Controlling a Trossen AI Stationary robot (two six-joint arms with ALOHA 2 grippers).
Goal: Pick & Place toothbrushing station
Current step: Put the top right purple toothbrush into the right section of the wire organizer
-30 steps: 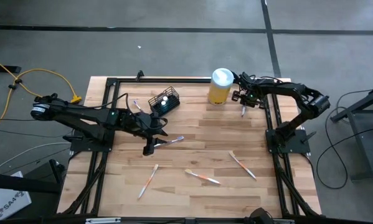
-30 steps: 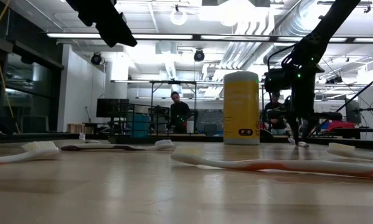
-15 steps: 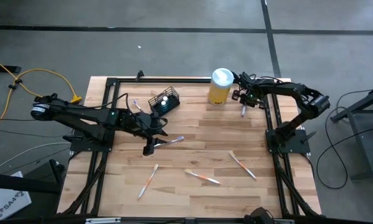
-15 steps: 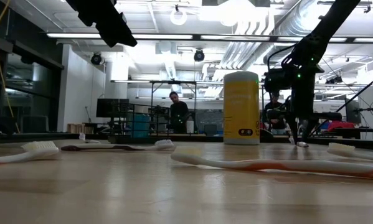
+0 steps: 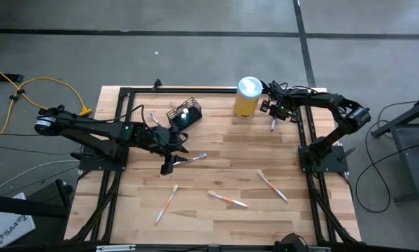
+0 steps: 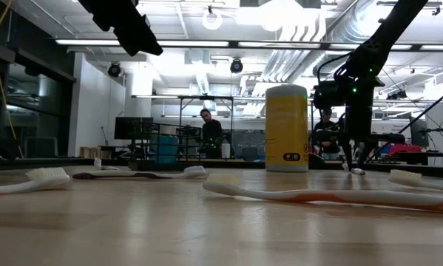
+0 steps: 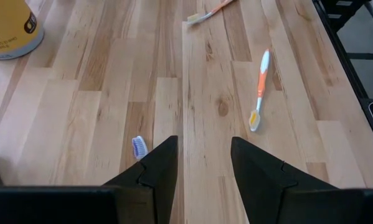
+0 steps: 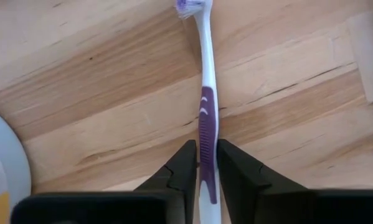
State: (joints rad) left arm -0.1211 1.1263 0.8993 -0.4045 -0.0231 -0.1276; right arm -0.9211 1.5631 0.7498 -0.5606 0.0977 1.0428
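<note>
So far you have barely begun: your right tool (image 8: 202,163) pinches a purple toothbrush (image 8: 205,106) beside the yellow canister (image 5: 247,97), your left tool (image 7: 203,162) is spread, several brushes lie loose, and the toothbrushing station (image 5: 185,113) sits left of centre.

Both arms are dark, slim and jointed, on black frames. The left end effector (image 7: 202,171) has flat, angular black fingers (image 7: 258,168).
</note>
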